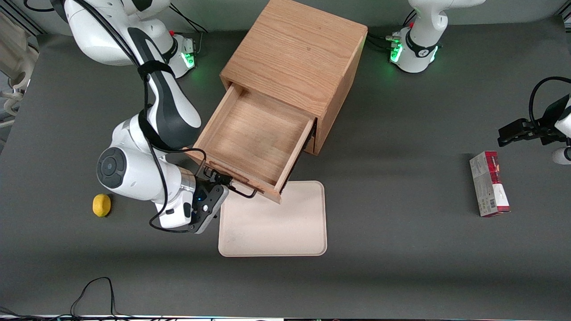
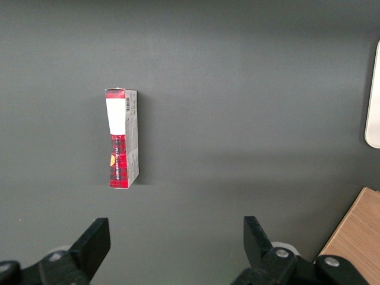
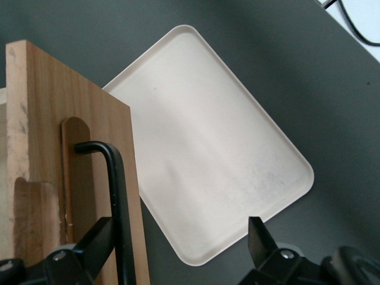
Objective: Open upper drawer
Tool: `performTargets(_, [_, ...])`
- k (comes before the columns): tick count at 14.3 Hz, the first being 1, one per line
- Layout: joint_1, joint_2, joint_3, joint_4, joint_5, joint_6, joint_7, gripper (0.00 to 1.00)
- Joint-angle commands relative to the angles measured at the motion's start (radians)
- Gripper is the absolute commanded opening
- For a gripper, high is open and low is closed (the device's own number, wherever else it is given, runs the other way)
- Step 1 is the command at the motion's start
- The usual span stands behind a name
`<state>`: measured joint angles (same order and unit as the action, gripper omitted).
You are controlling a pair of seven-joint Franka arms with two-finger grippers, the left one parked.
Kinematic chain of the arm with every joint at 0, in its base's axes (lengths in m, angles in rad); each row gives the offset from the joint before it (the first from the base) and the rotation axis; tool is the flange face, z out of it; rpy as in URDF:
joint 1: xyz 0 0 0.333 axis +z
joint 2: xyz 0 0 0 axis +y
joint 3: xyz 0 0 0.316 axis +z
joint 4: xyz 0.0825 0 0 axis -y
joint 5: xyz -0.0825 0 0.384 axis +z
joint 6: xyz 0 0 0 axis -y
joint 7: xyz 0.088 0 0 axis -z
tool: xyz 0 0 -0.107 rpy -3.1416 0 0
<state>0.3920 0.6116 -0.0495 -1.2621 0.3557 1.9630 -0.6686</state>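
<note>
The wooden cabinet [image 1: 294, 53] stands at the middle of the table. Its upper drawer [image 1: 254, 133] is pulled far out and is empty inside. The drawer's front carries a black wire handle [image 1: 243, 192], which overhangs the tray's edge. My right gripper [image 1: 219, 182] is at the drawer front, by the handle's end toward the working arm. In the right wrist view the gripper [image 3: 178, 237] is open. The handle bar [image 3: 116, 196] stands between the fingers, close against one finger [image 3: 98, 237], in front of the drawer front [image 3: 77, 148]. The lower drawer is mostly hidden under the upper one.
A beige tray [image 1: 276, 223] lies flat just in front of the drawer, also in the right wrist view [image 3: 214, 148]. A yellow lemon [image 1: 101, 205] lies toward the working arm's end. A red box [image 1: 488, 183] lies toward the parked arm's end, also in the left wrist view [image 2: 122, 136].
</note>
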Motion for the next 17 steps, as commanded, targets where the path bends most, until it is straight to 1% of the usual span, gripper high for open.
performTargets(1, [-0.024,0.025,0.002,0.058,0.023,-0.003,-0.019,1.00])
performTargets(7, [-0.031,-0.026,-0.003,0.063,0.012,-0.062,-0.011,1.00])
performTargets(8, [-0.030,-0.048,-0.010,0.052,-0.001,-0.068,0.003,1.00])
performTargets(9, [-0.027,-0.071,-0.021,0.040,-0.021,-0.096,0.016,1.00])
performTargets(11, [-0.030,-0.124,-0.038,0.008,-0.032,-0.221,0.015,1.00])
performTargets(12, [-0.025,-0.151,-0.087,-0.017,-0.034,-0.251,-0.002,1.00])
performTargets(14, [-0.024,-0.226,-0.128,-0.089,-0.073,-0.326,-0.006,1.00])
performTargets(16, [-0.021,-0.332,-0.159,-0.208,-0.144,-0.340,0.006,1.00])
performTargets(17, [-0.021,-0.387,-0.179,-0.283,-0.161,-0.339,0.018,1.00])
